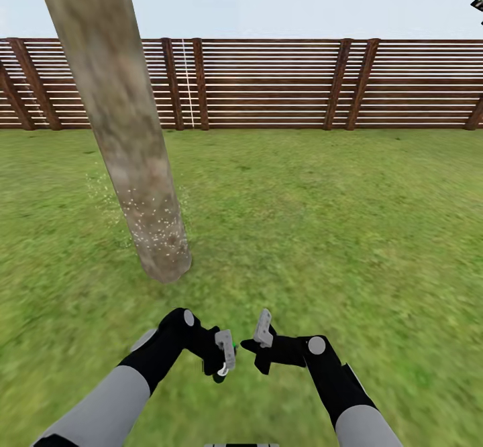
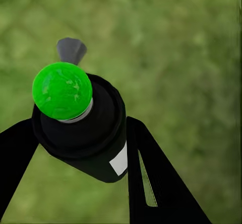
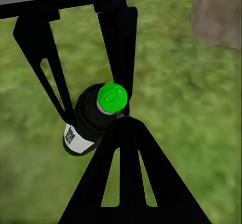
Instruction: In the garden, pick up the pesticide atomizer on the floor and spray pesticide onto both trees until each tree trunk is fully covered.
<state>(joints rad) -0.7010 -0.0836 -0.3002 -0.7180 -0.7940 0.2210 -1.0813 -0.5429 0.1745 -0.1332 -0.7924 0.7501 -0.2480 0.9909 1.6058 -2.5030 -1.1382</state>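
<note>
The pesticide atomizer (image 2: 101,133), a small black bottle with a bright green cap and a white label, is held between the fingers of my left gripper (image 2: 80,123), which is shut on it. In the head view the atomizer (image 1: 232,351) and left gripper (image 1: 225,356) hang low over the grass, in front of me. My right gripper (image 1: 263,338) is close beside them, fingers together and empty; its wrist view shows its tips (image 3: 123,126) almost touching the atomizer (image 3: 93,116). A thick grey-brown tree trunk (image 1: 127,132) leans up at the left, with white pesticide specks (image 1: 154,226) on its lower part.
Grass floor (image 1: 322,232) stretches ahead to a brown slatted fence (image 1: 268,85) across the back. The trunk's base (image 3: 217,17) stands a short way ahead and left of both grippers. A bit of dark foliage (image 1: 477,1) shows at the upper right.
</note>
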